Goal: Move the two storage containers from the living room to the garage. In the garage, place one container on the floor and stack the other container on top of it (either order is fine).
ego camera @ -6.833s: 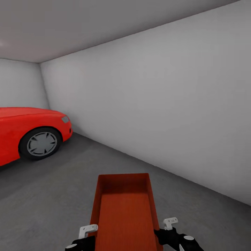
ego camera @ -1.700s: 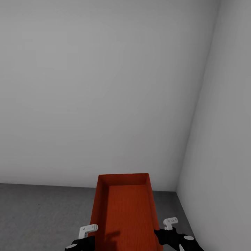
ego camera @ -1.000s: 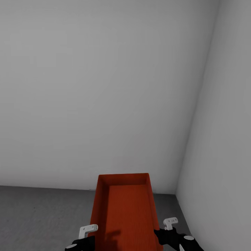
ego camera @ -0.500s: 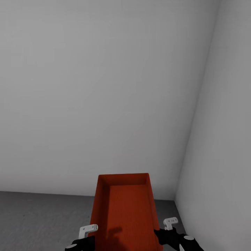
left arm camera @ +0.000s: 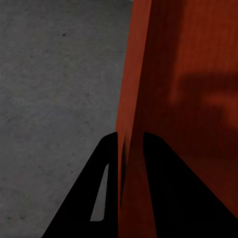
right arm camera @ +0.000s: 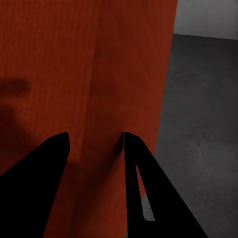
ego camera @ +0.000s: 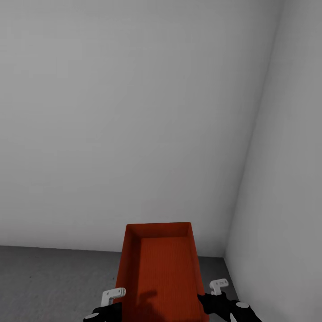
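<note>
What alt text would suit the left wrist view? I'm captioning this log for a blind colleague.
The left claw grips the thin side wall of an orange-red storage container, one dark finger outside the wall and the other inside. Beside the container, below it, lies dark grey speckled concrete floor.

ahead: wall (ego camera: 134,134) | right: wall | left: open floor (ego camera: 44,277)

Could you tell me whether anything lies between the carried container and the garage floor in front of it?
Nothing visible does. The storage container is held by both grippers over bare concrete floor near the corner of the pale walls; the floor directly beneath it is hidden.
</note>
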Controlling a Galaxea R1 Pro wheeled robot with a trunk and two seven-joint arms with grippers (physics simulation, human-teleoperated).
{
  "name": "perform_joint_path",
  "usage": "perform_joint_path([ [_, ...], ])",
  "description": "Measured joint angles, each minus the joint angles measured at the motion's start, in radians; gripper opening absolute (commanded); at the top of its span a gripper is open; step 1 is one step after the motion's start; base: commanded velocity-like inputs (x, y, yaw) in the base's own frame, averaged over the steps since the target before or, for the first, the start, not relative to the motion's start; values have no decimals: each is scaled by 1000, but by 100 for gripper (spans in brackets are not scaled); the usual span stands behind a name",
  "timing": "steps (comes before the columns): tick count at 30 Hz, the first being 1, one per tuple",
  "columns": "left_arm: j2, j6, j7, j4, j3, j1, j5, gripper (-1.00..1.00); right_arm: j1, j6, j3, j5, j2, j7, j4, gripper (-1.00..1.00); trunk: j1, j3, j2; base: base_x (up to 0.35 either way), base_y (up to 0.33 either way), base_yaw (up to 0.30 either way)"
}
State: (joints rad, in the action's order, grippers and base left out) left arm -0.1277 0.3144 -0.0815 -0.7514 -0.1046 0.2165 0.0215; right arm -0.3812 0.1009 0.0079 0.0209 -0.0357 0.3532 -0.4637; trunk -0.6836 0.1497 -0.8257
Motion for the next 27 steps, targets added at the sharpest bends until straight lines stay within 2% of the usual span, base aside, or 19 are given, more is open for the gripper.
perform_joint_path([
  [14, -3, 0, -3, 0, 0, 0, -1, -100, 0, 0, 0, 0, -2, 2, 0, -100, 0, 0, 0, 0, 0, 0],
  [27, -4, 1, -4, 0, 0, 0, -2, -100, 0, 0, 0, -1, -3, 3, 0, -100, -50, 51, -91, 0, 0, 0],
])
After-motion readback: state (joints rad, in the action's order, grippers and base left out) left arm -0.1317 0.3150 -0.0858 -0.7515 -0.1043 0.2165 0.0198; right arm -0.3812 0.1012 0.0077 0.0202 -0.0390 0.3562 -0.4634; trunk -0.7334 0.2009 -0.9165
